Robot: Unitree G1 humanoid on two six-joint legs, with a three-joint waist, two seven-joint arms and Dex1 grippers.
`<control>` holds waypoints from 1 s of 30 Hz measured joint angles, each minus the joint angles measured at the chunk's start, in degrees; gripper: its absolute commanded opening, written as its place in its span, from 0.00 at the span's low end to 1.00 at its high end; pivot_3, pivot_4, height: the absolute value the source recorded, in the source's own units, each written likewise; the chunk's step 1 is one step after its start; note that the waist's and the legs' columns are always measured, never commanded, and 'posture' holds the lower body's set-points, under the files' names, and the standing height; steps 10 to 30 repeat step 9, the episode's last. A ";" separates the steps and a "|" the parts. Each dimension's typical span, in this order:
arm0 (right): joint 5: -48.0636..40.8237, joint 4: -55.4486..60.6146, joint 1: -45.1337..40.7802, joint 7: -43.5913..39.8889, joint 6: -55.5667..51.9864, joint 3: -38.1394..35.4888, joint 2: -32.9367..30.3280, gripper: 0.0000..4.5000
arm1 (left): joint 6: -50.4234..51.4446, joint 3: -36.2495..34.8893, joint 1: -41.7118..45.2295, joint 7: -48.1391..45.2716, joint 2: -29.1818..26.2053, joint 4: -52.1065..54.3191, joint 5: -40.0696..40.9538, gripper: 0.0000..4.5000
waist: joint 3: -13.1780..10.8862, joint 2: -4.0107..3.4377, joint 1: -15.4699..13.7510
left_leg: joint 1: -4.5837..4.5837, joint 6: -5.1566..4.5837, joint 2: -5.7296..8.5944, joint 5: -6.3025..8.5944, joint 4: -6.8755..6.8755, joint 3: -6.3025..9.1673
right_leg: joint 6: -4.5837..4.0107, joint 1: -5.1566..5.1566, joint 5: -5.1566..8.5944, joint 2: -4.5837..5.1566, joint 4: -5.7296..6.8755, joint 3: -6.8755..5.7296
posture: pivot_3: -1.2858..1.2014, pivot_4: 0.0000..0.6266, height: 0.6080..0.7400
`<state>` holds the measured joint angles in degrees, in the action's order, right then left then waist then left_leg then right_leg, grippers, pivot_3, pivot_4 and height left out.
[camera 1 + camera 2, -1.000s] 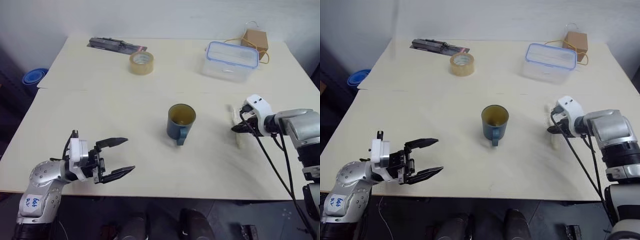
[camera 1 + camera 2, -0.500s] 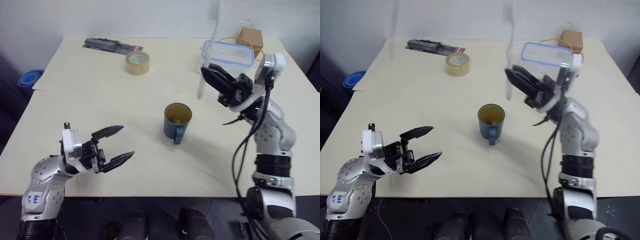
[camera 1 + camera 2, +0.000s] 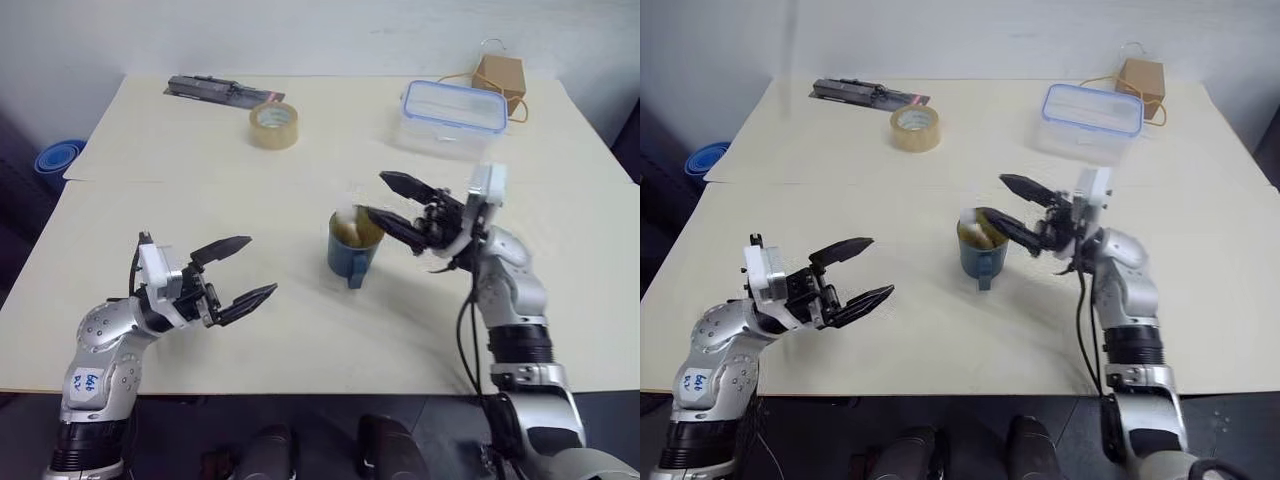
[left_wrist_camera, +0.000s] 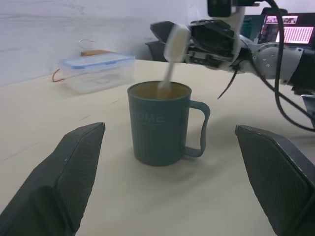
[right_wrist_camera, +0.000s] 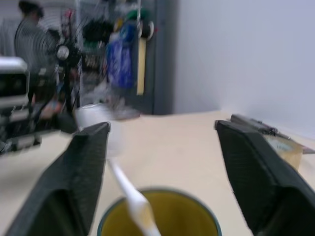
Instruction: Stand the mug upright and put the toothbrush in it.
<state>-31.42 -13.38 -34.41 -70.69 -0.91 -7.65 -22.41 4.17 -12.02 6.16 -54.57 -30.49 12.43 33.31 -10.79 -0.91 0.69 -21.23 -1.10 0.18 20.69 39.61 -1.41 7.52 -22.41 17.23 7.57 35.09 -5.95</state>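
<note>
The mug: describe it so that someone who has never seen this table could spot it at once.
On the pale table, look near the middle, just in front of the right gripper with its open jaws. The mug stands upright there, dark teal-blue with a yellowish inside and a thin loop handle. Unlike the tan tape roll and clear lidded box farther back, it has a toothbrush in it.

I see the toothbrush [image 4: 170,54] blurred, its lower end hidden inside the mug [image 4: 160,123]; bristles I cannot distinguish.
</note>
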 measured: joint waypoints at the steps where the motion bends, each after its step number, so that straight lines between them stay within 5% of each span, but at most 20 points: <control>1: 0.00 0.03 1.80 -1.30 0.23 -0.40 -2.58 0.98 | -0.57 -0.37 -1.05 -0.03 -0.93 -0.01 -0.97 1.00 | 0.00 0.01 -0.15 | -0.01 0.00 0.00 0.00 0.00 -0.01 | 0.00 0.00 0.00 0.00 -0.03 0.00 | 0.52 0.24 1.00; 9: 1.30 -3.40 17.93 -17.14 10.81 -6.47 -22.47 0.98 | -5.75 -6.03 -12.03 2.48 -7.10 -0.87 -10.97 1.00 | -0.03 0.06 -0.74 | 0.14 -0.09 -0.08 0.05 0.00 -0.54 | 0.00 0.19 0.00 0.03 -0.22 -0.01 | 0.52 0.24 1.00; 30: 1.30 -3.40 17.93 -17.14 10.81 -6.47 -22.47 0.98 | -5.75 -6.03 -12.03 2.48 -7.10 -0.87 -10.97 1.00 | -0.03 0.06 -0.74 | 0.14 -0.09 -0.08 0.05 0.00 -0.54 | 0.00 0.19 0.00 0.03 -0.22 -0.01 | 0.52 0.24 1.00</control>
